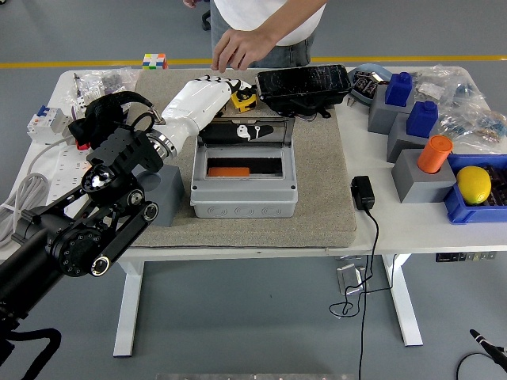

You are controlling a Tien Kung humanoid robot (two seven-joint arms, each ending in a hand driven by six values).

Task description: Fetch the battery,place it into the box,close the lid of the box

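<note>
White desk, left end: white power strip with its coiled cable, a small colour cube behind it, black cloth and a bag of small parts further back. A Rubik's cube sits at the far edge.

Left arm comes in from the lower left. Left robot hand lies over the grey mat, just behind the box's back-left corner, white back facing up, fingers stretched out and relaxed, holding nothing. A yellow tape measure sits just past the fingertips.

Grey box is mid-mat. Dark lid is up, tilted back along the far edge. Orange battery lies inside the box, left part of the opening.

Person's hand hangs above the far edge of the desk, apart from the robot hand, touching nothing. Black tray is behind the box, to the right.

Right of the mat: black power adapter, cable trailing off the near edge. Then grey blocks carrying two blue pieces and an orange cylinder. Blue bin with a lemon at the right end; plastic bags behind.

Right arm barely visible, at the lower right.
</note>
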